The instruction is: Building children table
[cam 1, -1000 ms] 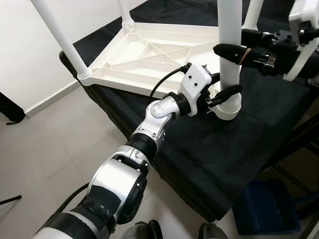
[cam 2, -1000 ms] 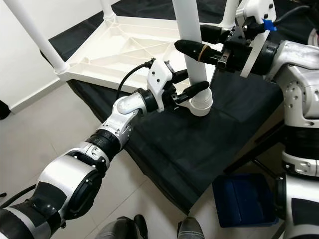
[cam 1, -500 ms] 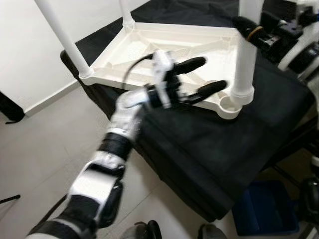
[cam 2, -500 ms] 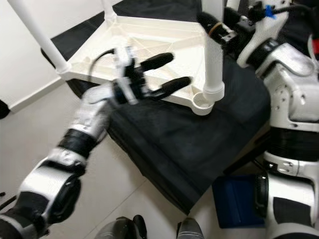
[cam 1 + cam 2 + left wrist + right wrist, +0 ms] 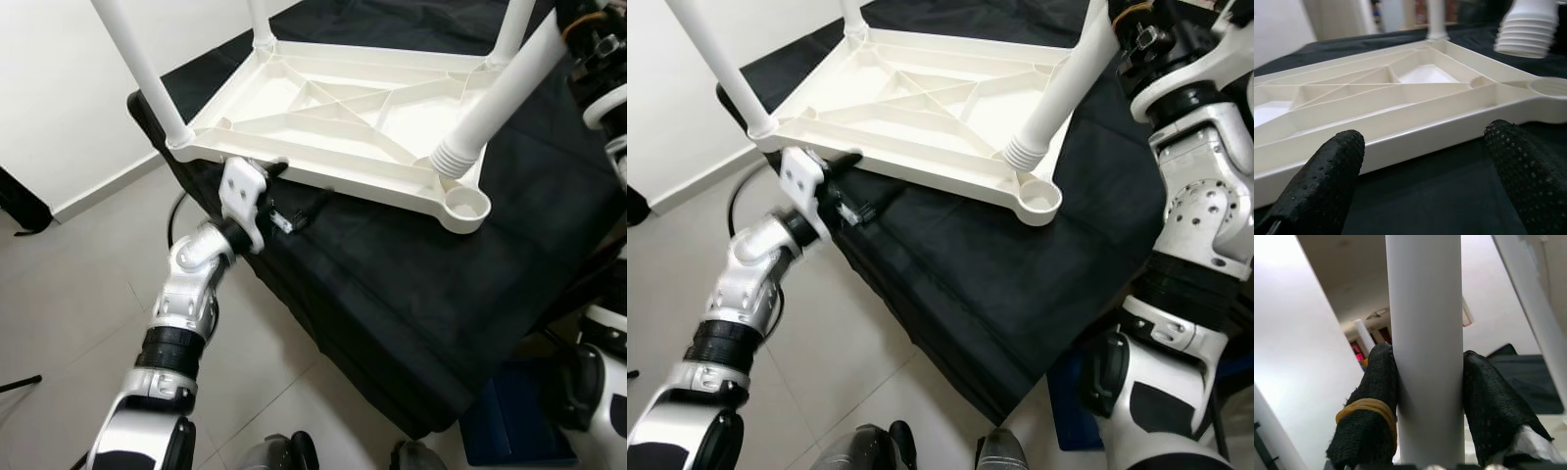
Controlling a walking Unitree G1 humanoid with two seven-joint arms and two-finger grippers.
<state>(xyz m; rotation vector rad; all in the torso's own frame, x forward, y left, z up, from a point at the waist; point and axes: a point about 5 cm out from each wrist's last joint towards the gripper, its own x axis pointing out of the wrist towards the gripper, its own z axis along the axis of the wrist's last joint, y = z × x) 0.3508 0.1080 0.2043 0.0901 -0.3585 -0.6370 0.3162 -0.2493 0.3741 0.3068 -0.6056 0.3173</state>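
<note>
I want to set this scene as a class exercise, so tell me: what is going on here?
A humanoid robot is putting together a white plastic children's table. The tabletop lies upside down on a black-covered surface, with legs standing in its other corners. The right gripper is shut on the loose leg, holding it tilted, its threaded end above the empty near corner socket, not yet in. The left gripper is open near the tabletop's edge.

left gripper (image 5: pixel 1420 161) jaws spread, right gripper (image 5: pixel 1427 396) jaws clamped
</note>
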